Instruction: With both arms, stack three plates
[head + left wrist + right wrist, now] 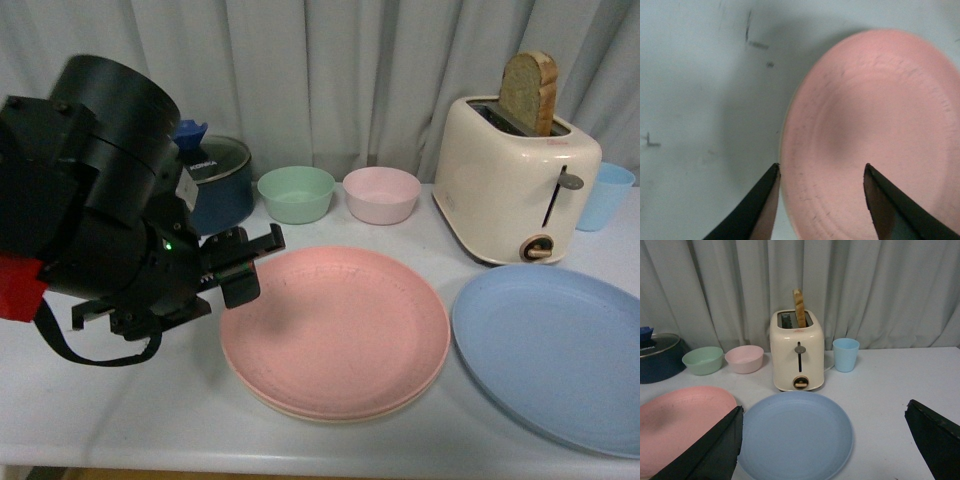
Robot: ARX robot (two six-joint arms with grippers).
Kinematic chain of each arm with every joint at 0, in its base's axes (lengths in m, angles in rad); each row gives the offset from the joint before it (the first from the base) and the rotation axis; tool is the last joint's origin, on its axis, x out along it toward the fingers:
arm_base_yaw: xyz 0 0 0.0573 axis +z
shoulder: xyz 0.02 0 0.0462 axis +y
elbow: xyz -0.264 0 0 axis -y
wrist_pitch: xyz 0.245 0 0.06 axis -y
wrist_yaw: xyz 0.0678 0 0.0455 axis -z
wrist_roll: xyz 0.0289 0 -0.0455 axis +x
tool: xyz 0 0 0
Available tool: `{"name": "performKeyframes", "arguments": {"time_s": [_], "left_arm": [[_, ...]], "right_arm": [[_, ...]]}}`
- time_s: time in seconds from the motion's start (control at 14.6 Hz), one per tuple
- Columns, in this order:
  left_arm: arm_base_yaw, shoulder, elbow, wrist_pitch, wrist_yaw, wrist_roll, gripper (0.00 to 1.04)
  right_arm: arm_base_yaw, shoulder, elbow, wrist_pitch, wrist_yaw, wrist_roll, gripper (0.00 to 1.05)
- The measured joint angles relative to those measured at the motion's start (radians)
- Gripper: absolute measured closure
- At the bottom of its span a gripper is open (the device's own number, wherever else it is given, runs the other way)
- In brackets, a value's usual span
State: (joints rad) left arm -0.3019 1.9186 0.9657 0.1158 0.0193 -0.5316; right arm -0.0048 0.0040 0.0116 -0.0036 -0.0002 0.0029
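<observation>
1. At the middle of the table (150, 410), the pink plate (335, 325) lies flat on top of the beige plate (330, 415), which shows only as a thin pale rim along the near edge.
2. Just right of that pair, the blue plate (560, 350) lies alone on the tabletop, its rim near the pink one but apart from it.
3. At the pink plate's left rim sits the left gripper (255, 265), its fingers (760, 210) spread apart. In the left wrist view one tip sits at the rim's edge and the other over the plate's inner surface. Whether either touches the plate cannot be told.
4. In the right wrist view the right gripper (822, 410) has its fingers (715, 450) spread wide, holding nothing, with the blue plate between them in the picture.
5. Behind the plates stand a green bowl (296, 193) and a pink bowl (381, 194), side by side.
6. Left of the bowls is a dark blue pot (215, 180) with a glass lid, partly hidden by the left arm (100, 200).
7. Behind the blue plate stands a cream toaster (515, 185) with a bread slice (528, 92) standing up out of its slot. A light blue cup (604, 195) stands to its right.
8. A pale curtain (330, 70) hangs behind everything.
</observation>
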Motion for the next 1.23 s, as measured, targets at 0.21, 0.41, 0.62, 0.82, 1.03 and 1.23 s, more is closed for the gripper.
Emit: {"name": "performKeyframes", "arguments": {"time_s": [0.21, 0.41, 0.62, 0.82, 1.03, 1.23], "left_arm": [[0.012, -0.167, -0.173, 0.537, -0.152, 0.201, 0.41], [0.088, -0.244, -0.525, 1.028, -0.241, 0.467, 0.79], [0.142, -0.455, -0.660, 1.054, -0.182, 0.513, 1.03], [0.192, -0.610, -0.780, 0.998, -0.140, 0.514, 1.03], [0.223, -0.787, -0.869, 0.887, -0.097, 0.514, 1.03], [0.304, -0.987, -0.919, 0.753, -0.023, 0.514, 1.03]], "right_arm": [[0.000, 0.000, 0.000, 0.000, 0.000, 0.000, 0.06], [0.000, 0.000, 0.000, 0.000, 0.000, 0.000, 0.06], [0.000, 0.000, 0.000, 0.000, 0.000, 0.000, 0.06], [0.000, 0.000, 0.000, 0.000, 0.000, 0.000, 0.06], [0.000, 0.000, 0.000, 0.000, 0.000, 0.000, 0.06], [0.000, 0.000, 0.000, 0.000, 0.000, 0.000, 0.06]]}}
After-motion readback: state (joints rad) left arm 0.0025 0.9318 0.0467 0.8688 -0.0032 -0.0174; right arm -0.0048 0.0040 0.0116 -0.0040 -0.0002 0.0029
